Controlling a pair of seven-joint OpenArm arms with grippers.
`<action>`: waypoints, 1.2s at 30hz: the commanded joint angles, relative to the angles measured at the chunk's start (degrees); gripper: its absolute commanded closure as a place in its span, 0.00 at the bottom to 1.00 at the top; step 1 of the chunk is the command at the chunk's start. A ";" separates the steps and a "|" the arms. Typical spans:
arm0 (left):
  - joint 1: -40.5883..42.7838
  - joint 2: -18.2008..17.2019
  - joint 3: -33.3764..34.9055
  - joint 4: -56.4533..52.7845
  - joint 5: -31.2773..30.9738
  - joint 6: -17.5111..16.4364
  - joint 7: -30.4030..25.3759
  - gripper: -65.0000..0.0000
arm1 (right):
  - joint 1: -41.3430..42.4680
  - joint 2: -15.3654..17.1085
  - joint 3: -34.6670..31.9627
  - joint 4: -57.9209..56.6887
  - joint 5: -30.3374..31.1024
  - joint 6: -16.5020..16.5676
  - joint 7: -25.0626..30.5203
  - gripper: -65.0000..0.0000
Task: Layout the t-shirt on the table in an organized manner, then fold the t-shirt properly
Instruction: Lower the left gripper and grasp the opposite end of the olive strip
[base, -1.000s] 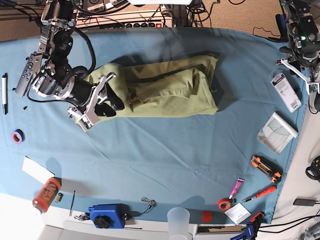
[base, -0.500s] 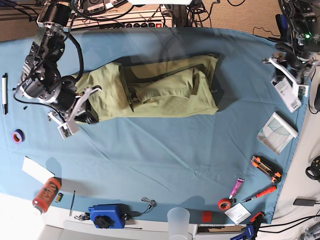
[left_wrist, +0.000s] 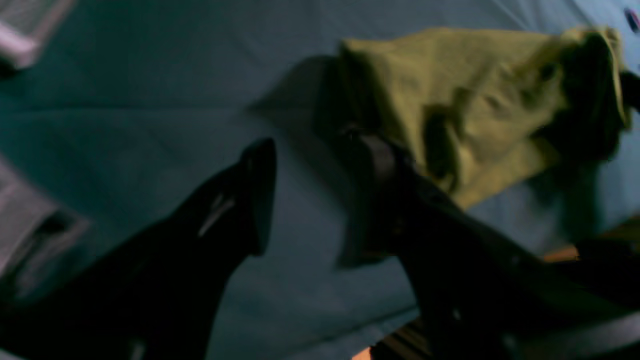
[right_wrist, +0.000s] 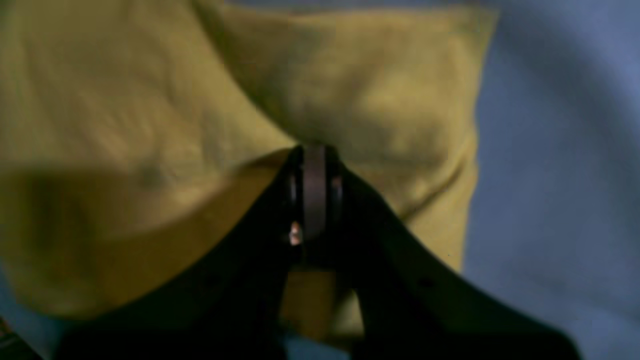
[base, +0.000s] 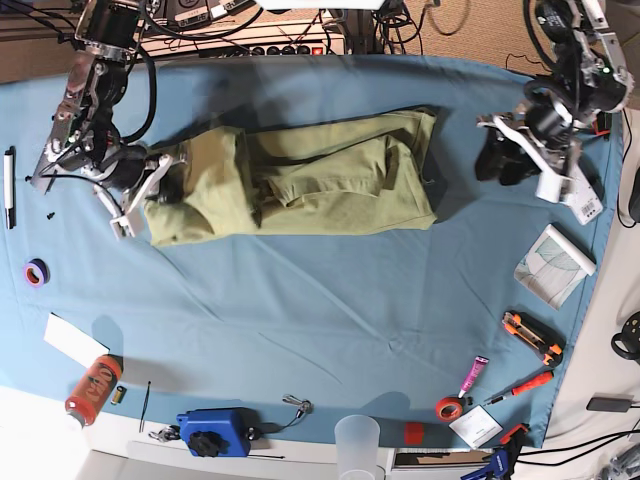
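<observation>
The olive-green t-shirt (base: 320, 175) lies as a long folded band across the far half of the light-blue table (base: 320, 300). At the shirt's left end my right gripper (base: 160, 192) is low over the cloth. In the right wrist view the right gripper (right_wrist: 314, 150) is shut, its tips pinched on a puckered fold of the t-shirt (right_wrist: 390, 85). My left gripper (base: 500, 160) hovers just right of the shirt's right end. The blurred left wrist view has the left gripper (left_wrist: 310, 142) open and empty over bare table, the t-shirt (left_wrist: 450, 85) beyond it.
Along the right edge lie a booklet (base: 555, 262), orange cutters (base: 530, 335), a pink tube (base: 473, 375) and red tape (base: 448, 407). At the front stand a blue box (base: 212, 430), a plastic cup (base: 357, 440) and an orange can (base: 92, 388). Purple tape (base: 37, 271) and a pen (base: 10, 185) lie left.
My right gripper has shut and slid left to the shirt's left end. The left arm has swung in from the right edge toward the shirt's right end, still open.
</observation>
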 joint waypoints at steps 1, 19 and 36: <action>-0.09 -0.09 1.62 0.68 -0.44 -0.68 -2.05 0.58 | 1.29 0.81 0.20 -0.11 0.68 0.52 1.01 1.00; -0.55 5.20 22.49 -1.40 22.93 15.28 -11.96 0.52 | 2.38 0.83 0.20 -0.94 0.85 0.83 -0.92 1.00; -0.42 5.22 22.60 -1.40 26.21 15.08 -14.25 0.24 | 2.36 0.83 0.20 -0.94 0.85 0.83 -0.92 1.00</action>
